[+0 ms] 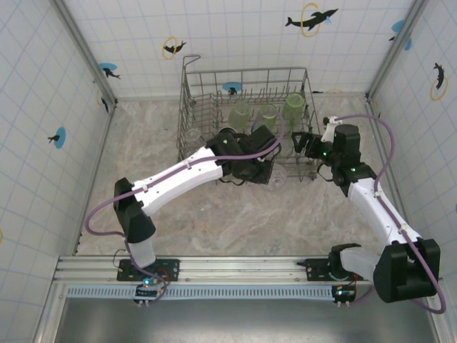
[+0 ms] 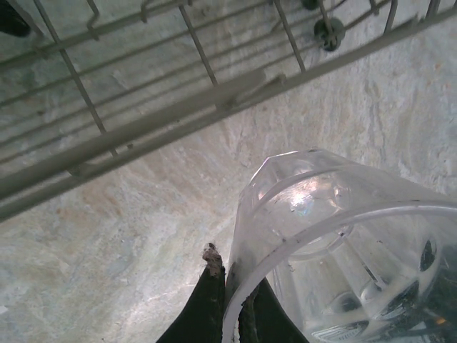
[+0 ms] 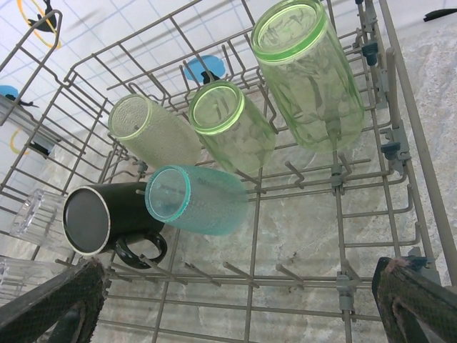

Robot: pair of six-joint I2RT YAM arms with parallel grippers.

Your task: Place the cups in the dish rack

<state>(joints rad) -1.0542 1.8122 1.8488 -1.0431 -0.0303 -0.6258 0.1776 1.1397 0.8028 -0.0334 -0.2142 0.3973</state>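
My left gripper (image 2: 235,304) is shut on the rim of a clear cup (image 2: 343,236), one finger inside and one outside. In the top view this cup (image 1: 276,180) hangs at the front edge of the dish rack (image 1: 189,78), below the left gripper (image 1: 261,170). My right gripper (image 3: 239,307) is open over the rack floor (image 3: 343,243), nothing between its fingers; from above it (image 1: 303,141) sits at the rack's right side. In the rack lie a tall green cup (image 3: 307,78), a green cup (image 3: 232,125), a pale green cup (image 3: 153,132), a teal cup (image 3: 196,200) and a dark mug (image 3: 100,218).
Another clear tumbler (image 3: 32,218) shows at the rack's far left side. Upright tines (image 3: 285,271) line the rack floor in front of the right gripper. The rack's front wires (image 2: 143,136) run just above the held cup. Tiled walls close in the marble table (image 1: 143,157).
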